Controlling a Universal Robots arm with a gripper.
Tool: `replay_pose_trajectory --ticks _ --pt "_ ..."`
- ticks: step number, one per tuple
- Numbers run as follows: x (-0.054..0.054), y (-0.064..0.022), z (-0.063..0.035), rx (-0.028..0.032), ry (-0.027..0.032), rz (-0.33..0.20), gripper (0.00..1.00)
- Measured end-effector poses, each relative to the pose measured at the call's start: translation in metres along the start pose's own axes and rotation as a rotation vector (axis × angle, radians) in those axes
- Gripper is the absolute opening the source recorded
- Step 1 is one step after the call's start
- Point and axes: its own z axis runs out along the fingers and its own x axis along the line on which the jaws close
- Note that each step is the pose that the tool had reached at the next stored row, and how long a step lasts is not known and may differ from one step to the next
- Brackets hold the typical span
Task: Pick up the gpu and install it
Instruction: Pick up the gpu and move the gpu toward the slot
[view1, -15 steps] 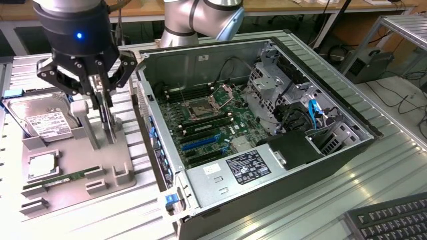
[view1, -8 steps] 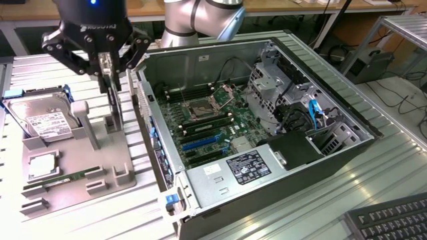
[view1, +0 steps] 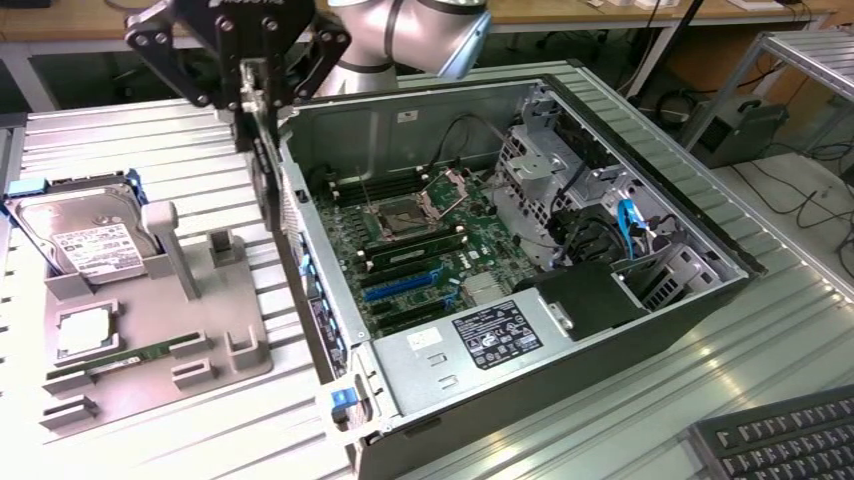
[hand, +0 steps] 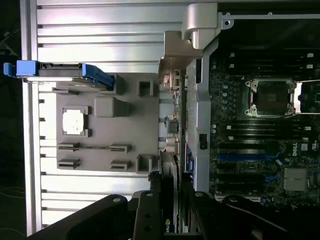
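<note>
The tool (hand: 169, 202) is clamped on the gpu (hand: 170, 180), held edge-on above the rear wall of the open computer case (view1: 694, 300). The ribbed metal surface (view1: 120, 130) carries the case, a keyboard (view1: 787, 440) and a grey tray (view1: 220, 310) holding a hard drive (view1: 87, 240), a processor (view1: 83, 335) and a memory stick (view1: 127, 358).

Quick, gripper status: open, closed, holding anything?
Gripper: closed on the gpu, which it holds edge-on between its fingers.
</note>
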Motion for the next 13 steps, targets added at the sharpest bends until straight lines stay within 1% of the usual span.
replay_pose_trajectory --ticks 2,3,5,8,13 --pt "-0.009 -0.0021 -0.0084 0.0001 0.0059 0.0 0.26" --pt "-0.013 -0.0029 -0.0108 0.0 0.0082 0.0 0.26" --pt "-0.022 -0.004 -0.013 -0.0001 0.011 0.0 0.26" --pt "-0.037 -0.0056 -0.0141 0.0 0.0134 0.0 0.26" --pt "-0.059 -0.007 -0.0151 -0.0009 0.0146 0.0 0.26"
